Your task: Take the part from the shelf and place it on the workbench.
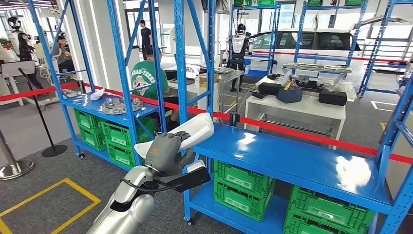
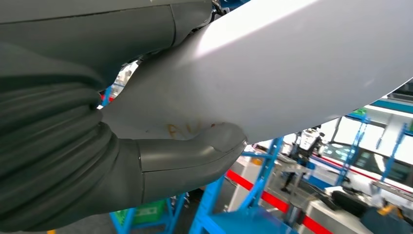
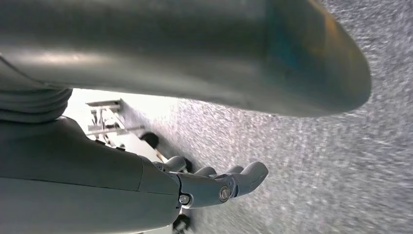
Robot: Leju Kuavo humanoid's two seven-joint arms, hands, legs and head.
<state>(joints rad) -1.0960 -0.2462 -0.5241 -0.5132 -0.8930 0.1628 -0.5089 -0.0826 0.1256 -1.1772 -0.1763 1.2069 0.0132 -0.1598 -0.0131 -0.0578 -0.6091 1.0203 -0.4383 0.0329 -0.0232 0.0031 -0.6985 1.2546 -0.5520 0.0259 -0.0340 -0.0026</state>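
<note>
While left hand (image 1: 163, 152) grips white part (image 1: 187, 132), orange writing unreadable.

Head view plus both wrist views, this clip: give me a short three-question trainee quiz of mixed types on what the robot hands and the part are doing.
1. True or false: the white part lies flat on the blue shelf, free of any robot hand.
2. Multiple choice: which robot hand holds the white part? A) left robot hand B) right robot hand C) both
3. Short answer: what fills the level under the blue shelf in the head view?

Key
1. False: the left robot hand grips it at the shelf's near left corner.
2. A. The right wrist view shows the right robot hand hanging over grey floor, holding nothing.
3. Green crates.
</note>
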